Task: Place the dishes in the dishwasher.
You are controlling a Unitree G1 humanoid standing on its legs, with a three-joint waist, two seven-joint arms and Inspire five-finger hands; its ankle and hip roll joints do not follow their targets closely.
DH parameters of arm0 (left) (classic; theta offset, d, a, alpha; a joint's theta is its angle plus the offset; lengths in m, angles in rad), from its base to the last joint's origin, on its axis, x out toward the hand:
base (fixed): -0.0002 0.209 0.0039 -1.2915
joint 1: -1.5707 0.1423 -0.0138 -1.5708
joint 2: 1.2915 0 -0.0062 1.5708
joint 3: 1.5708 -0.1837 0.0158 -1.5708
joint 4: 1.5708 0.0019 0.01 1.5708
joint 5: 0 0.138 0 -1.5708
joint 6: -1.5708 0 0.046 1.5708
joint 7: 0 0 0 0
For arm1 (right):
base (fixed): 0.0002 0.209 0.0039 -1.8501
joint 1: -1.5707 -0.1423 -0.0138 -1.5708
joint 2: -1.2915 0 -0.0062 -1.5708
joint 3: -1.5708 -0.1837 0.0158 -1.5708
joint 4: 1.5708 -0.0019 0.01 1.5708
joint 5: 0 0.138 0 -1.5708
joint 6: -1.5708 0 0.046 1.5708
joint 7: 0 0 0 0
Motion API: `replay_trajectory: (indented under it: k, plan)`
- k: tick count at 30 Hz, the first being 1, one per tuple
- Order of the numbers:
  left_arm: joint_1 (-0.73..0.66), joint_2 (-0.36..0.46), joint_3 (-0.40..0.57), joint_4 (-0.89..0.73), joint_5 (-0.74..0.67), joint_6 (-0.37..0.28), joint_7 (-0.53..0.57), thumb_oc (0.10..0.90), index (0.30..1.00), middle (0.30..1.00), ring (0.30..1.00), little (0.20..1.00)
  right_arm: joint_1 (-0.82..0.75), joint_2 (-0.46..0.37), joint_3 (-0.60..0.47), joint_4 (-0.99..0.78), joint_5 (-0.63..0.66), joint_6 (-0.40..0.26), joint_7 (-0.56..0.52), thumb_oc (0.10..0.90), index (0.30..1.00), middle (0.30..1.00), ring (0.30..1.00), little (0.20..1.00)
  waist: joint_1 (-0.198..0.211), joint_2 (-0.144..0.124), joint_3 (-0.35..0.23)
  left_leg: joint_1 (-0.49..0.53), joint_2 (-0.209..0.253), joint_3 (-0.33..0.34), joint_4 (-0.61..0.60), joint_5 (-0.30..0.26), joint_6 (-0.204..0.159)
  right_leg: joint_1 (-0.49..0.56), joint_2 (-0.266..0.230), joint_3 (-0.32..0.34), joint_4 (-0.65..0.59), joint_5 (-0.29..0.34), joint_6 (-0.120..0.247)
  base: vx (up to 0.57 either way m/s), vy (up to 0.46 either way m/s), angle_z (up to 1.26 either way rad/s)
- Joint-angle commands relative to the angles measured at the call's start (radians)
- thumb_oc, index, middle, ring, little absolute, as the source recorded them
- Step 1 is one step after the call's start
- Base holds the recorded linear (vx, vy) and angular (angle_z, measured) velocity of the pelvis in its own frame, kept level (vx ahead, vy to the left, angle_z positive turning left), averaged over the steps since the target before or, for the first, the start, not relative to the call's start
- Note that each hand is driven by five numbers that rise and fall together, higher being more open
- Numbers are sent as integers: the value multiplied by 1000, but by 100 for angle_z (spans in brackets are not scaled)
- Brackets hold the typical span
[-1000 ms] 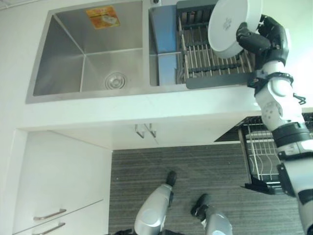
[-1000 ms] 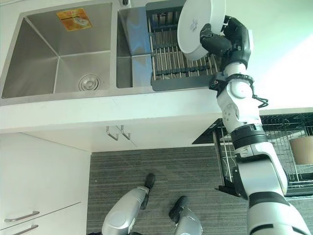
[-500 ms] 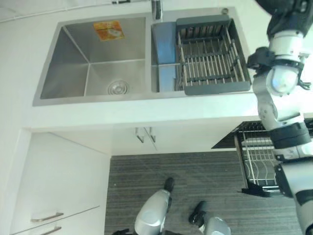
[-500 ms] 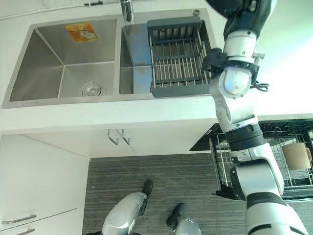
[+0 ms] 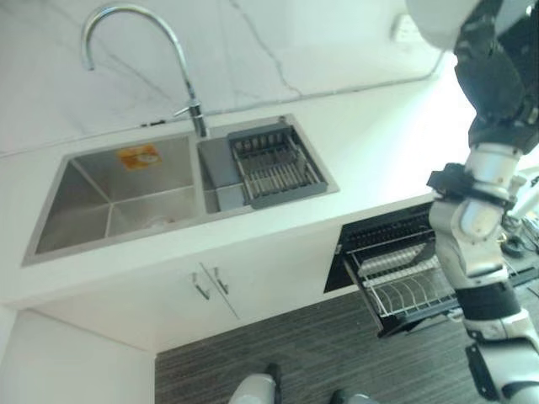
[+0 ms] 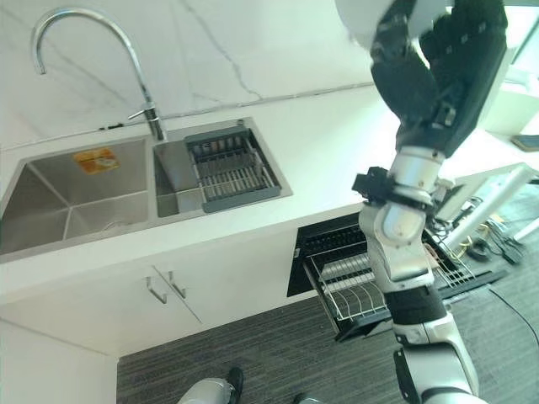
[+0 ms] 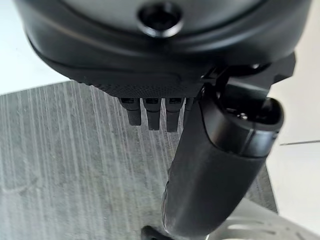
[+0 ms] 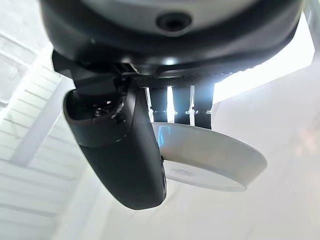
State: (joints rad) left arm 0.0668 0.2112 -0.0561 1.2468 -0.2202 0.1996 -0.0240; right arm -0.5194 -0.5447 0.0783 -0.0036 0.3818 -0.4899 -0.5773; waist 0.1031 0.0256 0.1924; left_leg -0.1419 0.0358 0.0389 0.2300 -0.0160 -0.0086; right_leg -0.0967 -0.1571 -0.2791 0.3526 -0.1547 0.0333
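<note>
High above the counter's (image 6: 337,160) right end, the right hand (image 6: 442,63) pinches a white dish (image 8: 210,160) by its rim between thumb and fingers, so a careless swing toward the pulled-out dishwasher rack (image 6: 370,290) could shake it loose.

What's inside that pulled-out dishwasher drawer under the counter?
The dishwasher drawer holds bare wire racks; its front part looks empty. The robot's right arm covers part of it, so dishes there cannot be ruled out. The white dish is up in the right hand.

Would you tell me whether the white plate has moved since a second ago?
Yes. The right hand has lifted the white plate up off the sink's drying rack.
</note>
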Motion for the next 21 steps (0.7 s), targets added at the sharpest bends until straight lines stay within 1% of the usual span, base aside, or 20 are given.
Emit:
replay_trajectory:
  k: [1,5,9,12,14,18,21]
  plan:
    - [7,20,-48,49,38,23,34,800,900,900,900,900,-64,-22,-90,-130,32,-76,84,400,300,300,300,300,-13,-28,-16,31,47,11,70,-201,-42,23,-22,68,-53,-51,83,-119,-90,-33]
    - [-11,14,-42,52,40,35,31,800,900,900,900,900,47,-21,-127,-171,63,-66,137,400,300,300,300,300,-60,-33,-29,28,62,35,70,-207,-46,6,-6,106,-53,-52,85,-63,-42,-40]
    - [-14,7,-45,39,28,34,27,800,900,900,900,900,161,-30,-167,-192,103,-25,221,400,300,300,300,300,-100,-34,-35,31,75,54,70,-212,-47,-5,5,137,-53,-53,85,-26,-11,-38]
    - [-9,0,-41,29,26,34,30,800,900,900,900,900,266,-30,-197,-188,168,-9,313,400,300,300,300,300,-127,-35,-38,36,85,72,70,-214,-44,-12,9,155,-53,-52,86,-12,-4,-28]
    - [-5,-1,-35,16,19,44,33,800,900,900,900,900,331,-15,-205,-167,247,7,396,400,300,300,300,300,-144,-37,-37,39,89,84,70,-216,-43,-18,10,165,-53,-51,86,-18,-11,-22]
    - [0,-3,-30,8,3,50,31,800,900,900,900,900,382,11,-191,-142,267,3,449,400,300,300,300,300,-157,-38,-33,43,94,97,70,-217,-40,-24,10,173,-53,-48,87,-6,1,-26]
    - [-2,-3,-28,1,-9,57,35,800,900,900,900,900,399,22,-181,-124,258,15,450,400,300,300,300,300,-161,-37,-30,44,92,97,70,-218,-39,-26,8,173,-53,-48,87,-7,12,-14]
